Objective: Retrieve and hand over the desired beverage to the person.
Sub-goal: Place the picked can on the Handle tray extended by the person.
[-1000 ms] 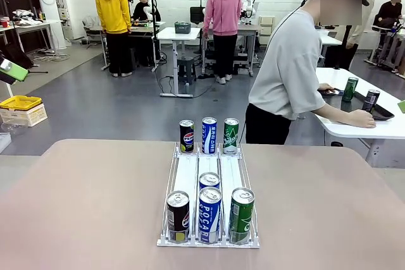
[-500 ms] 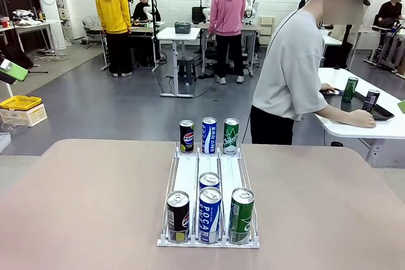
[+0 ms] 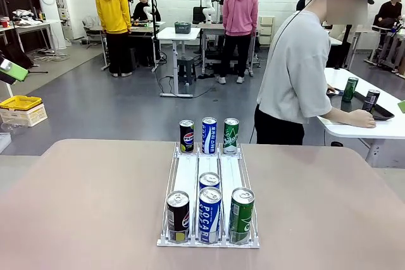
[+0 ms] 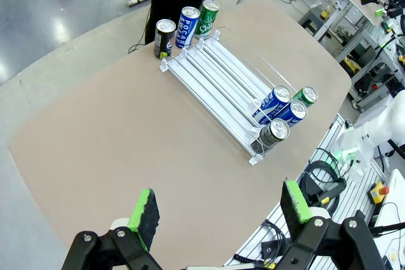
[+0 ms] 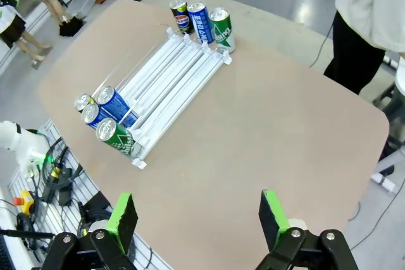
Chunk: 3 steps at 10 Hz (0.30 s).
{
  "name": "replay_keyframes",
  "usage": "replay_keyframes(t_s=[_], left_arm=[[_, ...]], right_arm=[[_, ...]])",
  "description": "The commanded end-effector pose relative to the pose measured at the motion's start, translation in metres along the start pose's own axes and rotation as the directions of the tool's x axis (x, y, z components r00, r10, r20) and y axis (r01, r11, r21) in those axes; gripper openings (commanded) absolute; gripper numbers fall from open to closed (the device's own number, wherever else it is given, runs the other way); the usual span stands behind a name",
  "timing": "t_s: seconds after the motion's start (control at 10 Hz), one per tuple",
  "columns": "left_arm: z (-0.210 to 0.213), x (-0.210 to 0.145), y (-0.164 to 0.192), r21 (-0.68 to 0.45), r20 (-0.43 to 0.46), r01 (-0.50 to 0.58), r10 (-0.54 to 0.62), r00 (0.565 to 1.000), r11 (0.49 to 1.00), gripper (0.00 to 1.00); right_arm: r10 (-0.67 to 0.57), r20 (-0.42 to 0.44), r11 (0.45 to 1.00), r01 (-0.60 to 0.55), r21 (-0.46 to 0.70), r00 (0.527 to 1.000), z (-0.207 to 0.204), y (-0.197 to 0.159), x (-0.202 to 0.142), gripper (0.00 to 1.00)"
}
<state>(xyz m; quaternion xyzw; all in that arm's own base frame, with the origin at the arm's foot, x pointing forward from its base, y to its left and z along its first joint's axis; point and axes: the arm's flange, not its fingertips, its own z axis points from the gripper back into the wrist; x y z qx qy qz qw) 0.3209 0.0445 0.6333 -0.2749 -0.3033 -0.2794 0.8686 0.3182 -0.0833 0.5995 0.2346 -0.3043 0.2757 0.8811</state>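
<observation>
A white wire rack (image 3: 190, 175) lies along the middle of the tan table. At its near end stand a black can (image 3: 178, 217), a blue Pocari can (image 3: 209, 215) with a second blue can (image 3: 209, 181) behind it, and a green can (image 3: 241, 215). The far end holds a Pepsi can (image 3: 186, 136), a blue can (image 3: 209, 135) and a green can (image 3: 231, 135). The person (image 3: 297, 74) in light grey stands past the far right edge, turned toward a side table. My left gripper (image 4: 220, 205) and right gripper (image 5: 199, 214) hover high over the table, both open and holding nothing.
A white side table (image 3: 386, 129) at the right carries a black tray and two cans under the person's hands. A yellow bin (image 3: 20, 102) sits on the floor at the left. Several other people are at desks far back.
The person in grey has shifted slightly to the right and stands a little more upright. The pink-hoodie person in the background has walked right. The cans and rack have not moved.
</observation>
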Motion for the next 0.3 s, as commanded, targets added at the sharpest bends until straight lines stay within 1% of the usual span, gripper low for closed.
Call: replay_keyframes(t_s=[0.0,0.2], left_arm=[[0.0007,0.001,-0.0015,-0.006,-0.008,-0.002,0.002,1.0,1.0,1.0],[0.0007,0.001,-0.0015,-0.006,-0.008,-0.002,0.002,1.0,1.0,1.0]], right_arm=[[-0.007,0.004,1.0,0.007,0.004,1.0,0.0008,0.0001,0.0018,1.0],[-0.007,0.004,1.0,0.007,0.004,1.0,0.0008,0.0001,0.0018,1.0]])
